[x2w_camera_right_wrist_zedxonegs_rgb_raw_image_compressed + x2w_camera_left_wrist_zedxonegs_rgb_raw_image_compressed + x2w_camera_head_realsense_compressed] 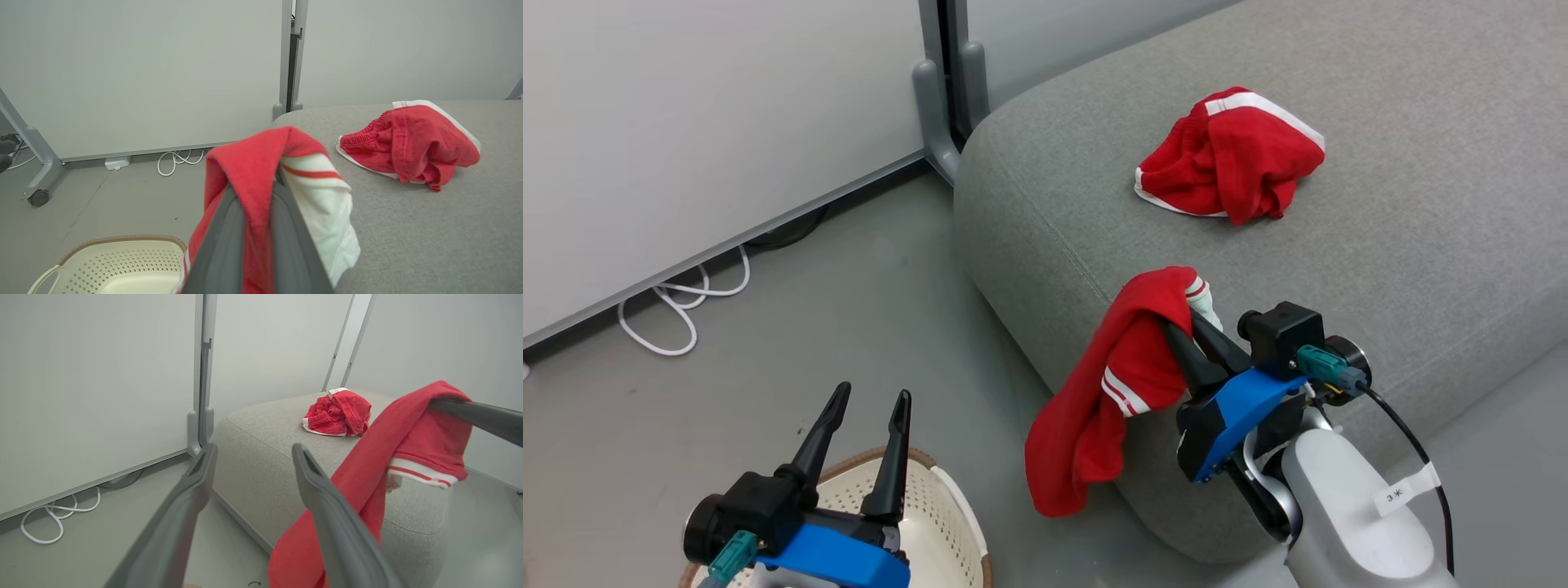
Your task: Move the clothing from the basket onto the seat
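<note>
I've got the right jaws clamped on one red garment, striped cuff bunched at the tips. The rest hangs down past the near edge of the seat, over the floor. Can't tell if it touches the seat side. On my other arm the left jaws are apart, nothing between them, above the basket. The second red garment lies crumpled on the seat top, well apart from the held one. There's a white cable looped by the wall panel.

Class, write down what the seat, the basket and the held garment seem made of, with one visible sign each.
Seat: woven grey upholstery fabric, matte; fine weave and stitched seam.
Basket: cream plastic, smooth, likely moulded; perforated wall.
Held garment: soft red knit, probably cotton; it drapes limply.
</note>
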{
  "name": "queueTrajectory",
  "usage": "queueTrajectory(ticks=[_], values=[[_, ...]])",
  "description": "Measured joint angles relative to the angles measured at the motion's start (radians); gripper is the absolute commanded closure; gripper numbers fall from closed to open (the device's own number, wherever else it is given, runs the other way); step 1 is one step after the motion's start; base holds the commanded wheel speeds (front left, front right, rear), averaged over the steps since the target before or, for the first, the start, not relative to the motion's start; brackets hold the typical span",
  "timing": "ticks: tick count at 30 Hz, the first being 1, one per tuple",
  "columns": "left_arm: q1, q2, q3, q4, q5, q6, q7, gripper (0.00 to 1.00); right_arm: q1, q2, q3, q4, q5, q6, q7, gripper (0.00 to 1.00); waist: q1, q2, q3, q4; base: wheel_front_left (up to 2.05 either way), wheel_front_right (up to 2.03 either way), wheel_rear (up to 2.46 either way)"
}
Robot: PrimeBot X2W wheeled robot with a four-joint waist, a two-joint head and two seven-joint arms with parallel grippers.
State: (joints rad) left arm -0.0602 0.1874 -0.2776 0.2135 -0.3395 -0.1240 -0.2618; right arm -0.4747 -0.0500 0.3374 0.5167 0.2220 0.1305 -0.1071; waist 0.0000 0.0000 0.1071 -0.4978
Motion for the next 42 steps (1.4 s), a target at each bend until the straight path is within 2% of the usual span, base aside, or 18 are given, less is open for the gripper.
queueTrajectory(ticks=[11,18,25,29,30,37,42], values=[[0.000,0.005,-0.001,0.005,0.007,-0.005,0.000,0.00,0.008,0.000,-0.016,-0.017,0.010,0.000,-0.004,1.00,0.0001,0.0000,0.019,-0.025,0.00,0.00,0.00],[-0.007,0.017,-0.006,0.002,0.016,-0.005,0.000,0.00,-0.041,0.000,-0.080,-0.041,0.027,0.000,-0.008,1.00,0.0001,0.0000,0.045,-0.016,0.00,0.00,0.00],[-0.037,0.030,-0.022,-0.022,0.026,-0.006,0.000,0.00,-0.245,-0.001,-0.281,-0.089,0.018,0.000,0.073,1.00,0.0001,0.0000,0.110,0.012,0.00,0.00,0.00],[-0.050,0.044,-0.025,-0.041,0.029,-0.006,0.000,0.00,-0.337,-0.019,-0.353,-0.130,0.020,0.000,0.124,1.00,0.0002,0.0000,0.142,0.025,0.00,0.00,0.00],[-0.058,0.058,-0.026,-0.051,0.032,-0.006,0.000,0.00,-0.412,-0.059,-0.404,-0.150,0.012,0.000,0.160,1.00,0.0001,-0.0001,0.168,0.032,0.00,0.00,0.00],[-0.105,0.099,-0.024,-0.092,0.042,-0.006,0.000,0.00,-0.573,-0.147,-0.535,-0.168,-0.040,0.000,0.249,1.00,0.0002,0.0000,0.262,0.049,0.00,0.00,0.00],[-0.144,0.132,-0.019,-0.139,0.059,-0.006,0.006,0.00,-0.656,-0.222,-0.667,-0.129,-0.087,0.000,0.265,1.00,0.0002,0.0000,0.346,0.059,0.00,0.00,0.00]])
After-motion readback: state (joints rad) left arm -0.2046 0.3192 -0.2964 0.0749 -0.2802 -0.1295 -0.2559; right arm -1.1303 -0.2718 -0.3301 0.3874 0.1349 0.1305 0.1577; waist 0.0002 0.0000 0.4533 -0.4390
